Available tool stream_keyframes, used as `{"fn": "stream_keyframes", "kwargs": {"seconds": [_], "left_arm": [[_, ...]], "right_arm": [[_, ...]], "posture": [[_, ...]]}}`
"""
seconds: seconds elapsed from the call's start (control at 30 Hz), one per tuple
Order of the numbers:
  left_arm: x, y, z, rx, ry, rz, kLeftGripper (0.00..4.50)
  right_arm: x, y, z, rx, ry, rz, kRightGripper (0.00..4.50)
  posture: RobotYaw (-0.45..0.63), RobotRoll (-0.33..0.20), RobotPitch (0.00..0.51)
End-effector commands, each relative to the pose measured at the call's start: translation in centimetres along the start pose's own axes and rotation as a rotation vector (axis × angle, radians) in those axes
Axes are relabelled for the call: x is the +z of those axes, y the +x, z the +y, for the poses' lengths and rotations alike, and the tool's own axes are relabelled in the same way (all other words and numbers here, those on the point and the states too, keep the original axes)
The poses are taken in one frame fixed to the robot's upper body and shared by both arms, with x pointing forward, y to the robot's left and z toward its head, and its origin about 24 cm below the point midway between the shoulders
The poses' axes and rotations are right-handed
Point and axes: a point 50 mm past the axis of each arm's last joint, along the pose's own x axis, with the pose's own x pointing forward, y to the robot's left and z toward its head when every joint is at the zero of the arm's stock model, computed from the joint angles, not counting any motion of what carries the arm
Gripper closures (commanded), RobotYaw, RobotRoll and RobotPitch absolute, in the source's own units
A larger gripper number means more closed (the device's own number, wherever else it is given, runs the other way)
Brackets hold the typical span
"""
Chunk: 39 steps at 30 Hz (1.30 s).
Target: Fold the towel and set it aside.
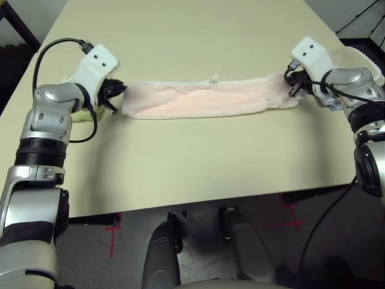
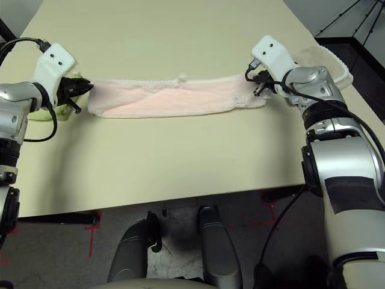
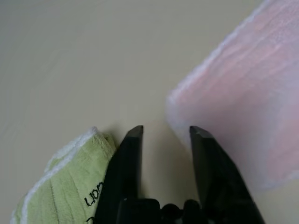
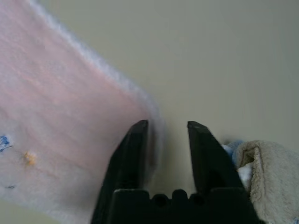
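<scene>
The pale pink towel (image 1: 204, 97) lies on the table as a long, narrow folded strip running left to right, with a white trimmed edge. My left gripper (image 1: 114, 93) stands at the strip's left end, open, and bare table shows between its fingers (image 3: 133, 144); the towel's corner (image 3: 243, 93) lies just beside it. At the strip's right end my right gripper (image 1: 293, 81) is open too. The towel's edge (image 4: 70, 116) lies against one of its fingers (image 4: 135, 140), and nothing is gripped.
A light green towel (image 1: 81, 111) with dark lettering lies bunched under my left wrist, right beside that gripper (image 3: 166, 133). A beige towel (image 1: 361, 60) with a bit of blue cloth (image 4: 233, 149) sits at the table's right edge by my right gripper (image 4: 167, 126). The beige table (image 1: 198, 162) has broad bare room in front.
</scene>
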Motion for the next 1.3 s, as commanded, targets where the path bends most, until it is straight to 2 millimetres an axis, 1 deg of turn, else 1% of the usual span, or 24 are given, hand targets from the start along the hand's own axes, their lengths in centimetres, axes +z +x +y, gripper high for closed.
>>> {"fn": "stream_keyframes", "kwargs": {"seconds": [0.03,0.1,0.13,0.23,0.27,0.33,0.4,0.47,0.57,0.67,0.8,0.97,1.3], "left_arm": [[0.2,-0.3,0.5,0.047,-0.007,-0.016,1.17],[0.7,-0.8,1.0,0.090,-0.019,-0.046,0.34],[1.0,-1.1,1.2,0.105,-0.037,-0.067,0.04],[2.2,-1.7,1.1,0.113,-0.106,-0.144,0.01],[2.7,-1.9,0.7,0.101,-0.132,-0.170,0.01],[3.6,-2.2,-0.6,0.056,-0.183,-0.222,0.01],[4.0,-2.3,-2.2,0.012,-0.235,-0.245,0.01],[3.7,-2.1,-3.7,-0.020,-0.219,-0.228,0.01],[2.5,-1.5,-5.6,-0.043,-0.197,-0.184,0.01],[1.6,-1.1,-6.8,-0.056,-0.196,-0.161,0.01],[0.2,-0.9,-7.4,-0.048,-0.186,-0.116,0.01],[-1.0,-0.9,-7.5,-0.034,-0.180,-0.082,0.01],[-2.1,-0.4,-7.7,-0.025,-0.203,-0.057,0.01]], "right_arm": [[-0.4,0.0,0.0,-0.015,0.017,-0.003,1.06],[0.1,0.0,-0.1,-0.021,0.025,-0.033,0.27],[0.4,-0.1,-0.2,-0.022,0.029,-0.054,0.00],[1.2,-0.2,-0.2,-0.008,0.042,-0.115,0.00],[1.4,-0.2,-0.2,0.001,0.051,-0.132,0.00],[1.8,-0.2,0.3,0.043,0.077,-0.171,0.00],[1.8,-0.1,1.1,0.092,0.081,-0.193,0.00],[1.5,0.0,1.6,0.107,0.079,-0.194,0.00],[0.6,0.1,2.4,0.120,0.084,-0.169,0.00],[-0.2,0.1,2.8,0.118,0.093,-0.140,0.00],[-1.0,0.0,2.9,0.116,0.081,-0.116,0.00],[-1.1,0.0,3.1,0.115,0.081,-0.111,0.00],[-0.8,0.2,3.4,0.115,0.081,-0.118,0.00]], "posture": [[-0.14,0.000,0.250],[-0.14,0.000,0.250],[-0.14,0.000,0.250],[-0.14,0.000,0.250],[-0.13,0.000,0.252],[-0.13,0.000,0.250],[-0.13,0.000,0.248],[-0.13,0.000,0.244],[-0.13,0.000,0.239],[-0.13,0.000,0.234],[-0.13,0.000,0.228],[-0.13,0.000,0.223],[-0.14,0.000,0.224]]}}
